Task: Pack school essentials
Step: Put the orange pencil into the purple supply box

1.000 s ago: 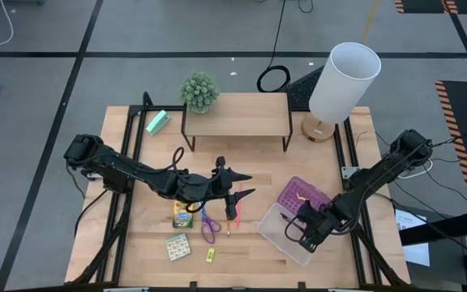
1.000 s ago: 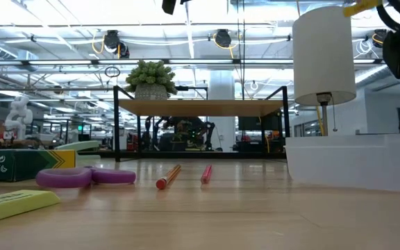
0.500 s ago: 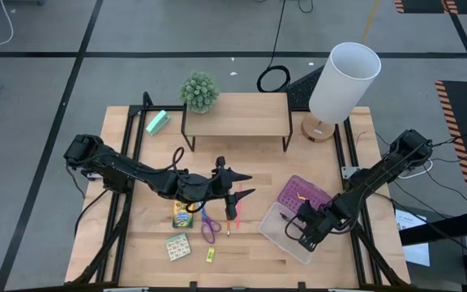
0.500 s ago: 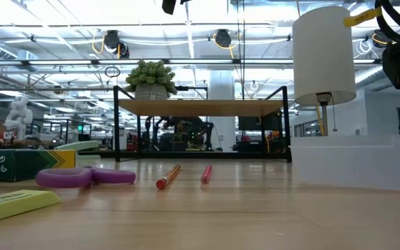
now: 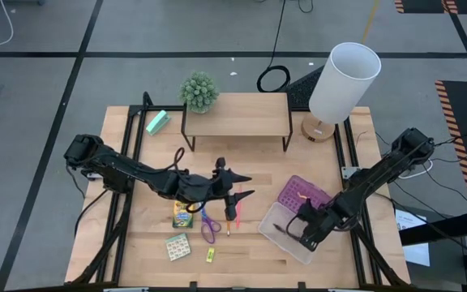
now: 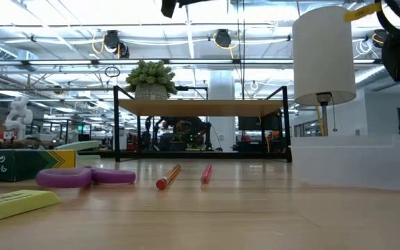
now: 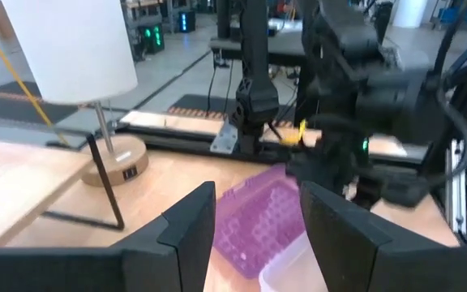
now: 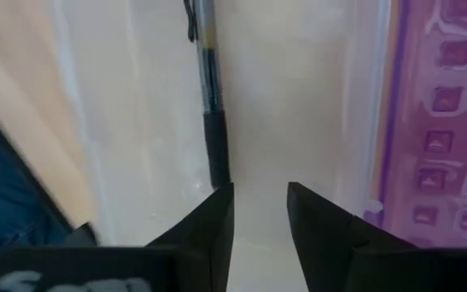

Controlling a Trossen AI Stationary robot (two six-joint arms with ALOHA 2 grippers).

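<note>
The black pen (image 8: 209,105) lies flat on the floor of the clear box (image 5: 286,237). My right gripper (image 8: 260,195) hangs open just above the pen's near end, over the box (image 5: 305,230). My left gripper (image 5: 243,186) hovers open above the table's middle, over the orange pencil (image 5: 228,222) and pink pencil (image 5: 237,212). Its fingers (image 7: 189,235) point toward the box. The purple-handled scissors (image 5: 209,226), crayon box (image 5: 183,214), card pack (image 5: 178,246) and tiny yellow piece (image 5: 210,255) lie flat on the table near the front.
The purple lid (image 5: 302,195) lies beside the clear box on its far side. A low wooden shelf (image 5: 235,113) with a plant (image 5: 199,92) stands at the back. A white lamp (image 5: 343,81) stands at the back right, and a mint-green block (image 5: 157,122) lies at the back left.
My right gripper has opened a little wider above the clear box, and the black pen now shows lying in the box.
</note>
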